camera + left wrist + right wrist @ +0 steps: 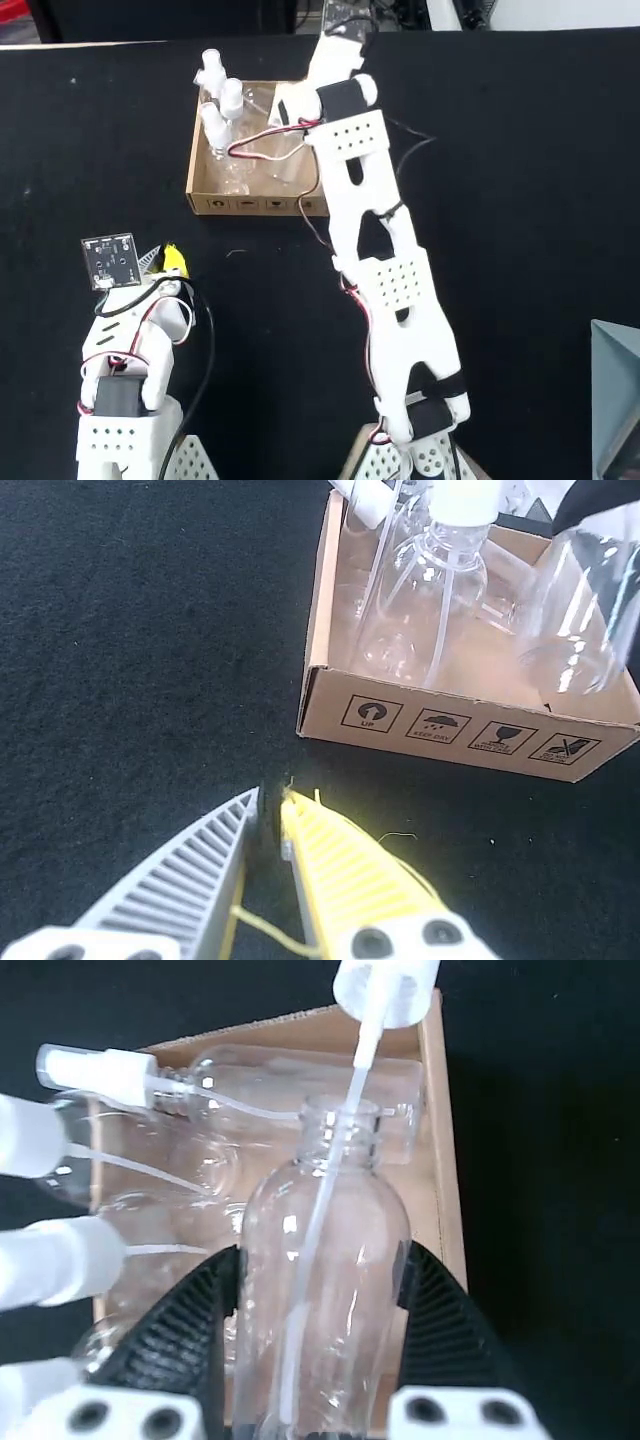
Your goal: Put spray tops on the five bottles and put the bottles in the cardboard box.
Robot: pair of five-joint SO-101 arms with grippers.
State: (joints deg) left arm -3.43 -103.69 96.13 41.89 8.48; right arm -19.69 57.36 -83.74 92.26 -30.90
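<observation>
1. Black cloth covers the table (pixel 520 150), and the cardboard box (pixel 250 205) sits on it towards the far side from both arm bases.
2. I see the right gripper (pixel 320 1258) clamped on a clear bottle (pixel 325 1190). Its black fingers (pixel 185 1330) press the body from both sides, below the shoulder.
3. A spray top (pixel 385 985) sits loose over that bottle. Its tube runs down through the neck, and its white head stands raised off the rim, not seated.
4. Under and beyond the right gripper lies the open box (pixel 440 1160). The held bottle hangs over the box's interior, close to one side wall.
5. On the other side of the held bottle, the other bottles (pixel 230 1080) crowd the box floor with white tops fitted, so free room there is tight.
6. Past the near wall, away from the crowded side, I see bare black table.
7. My left gripper (pixel 270 800) has its grey and yellow fingers drawn together, tips almost meeting, with nothing between them.
8. It hangs low over bare table. The box's printed front wall (pixel 450 725) is ahead of its tips and a little to one side, well apart.
9. Between the left gripper's tips and that wall the cloth is open, as it is out to the side away from the box.
</observation>
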